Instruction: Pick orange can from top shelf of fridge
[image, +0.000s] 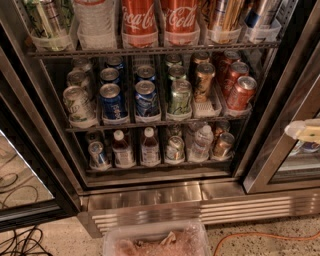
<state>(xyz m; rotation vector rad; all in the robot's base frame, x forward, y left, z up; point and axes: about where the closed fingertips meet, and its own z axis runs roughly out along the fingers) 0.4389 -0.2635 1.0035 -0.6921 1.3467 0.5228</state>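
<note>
Closest to the camera, a clear plastic tub (155, 241) sits on the speckled floor before the vented base of the fridge (150, 197), with an orange cable (265, 235) trailing off to its right. Low at the right edge, in front of the steel door frame and about level with the lowest rack, hangs the pale gripper (306, 131). I cannot tell whether it is open or closed, and it is well apart from every can. Deeper in, blue Pepsi cans (112, 100) sit in the middle rack. Above them runs the top shelf (150, 50), where the orange can (223, 15) stands upright in a clear tray just right of the red Coca-Cola cans (140, 20), its top cut off by the view. This looks like the approach step, with the reach not yet begun. The next move calls for lifting the gripper up and to the left, squaring it to the orange can, and keeping off the Coca-Cola row and the silver-blue can (260, 14) on either side
</note>
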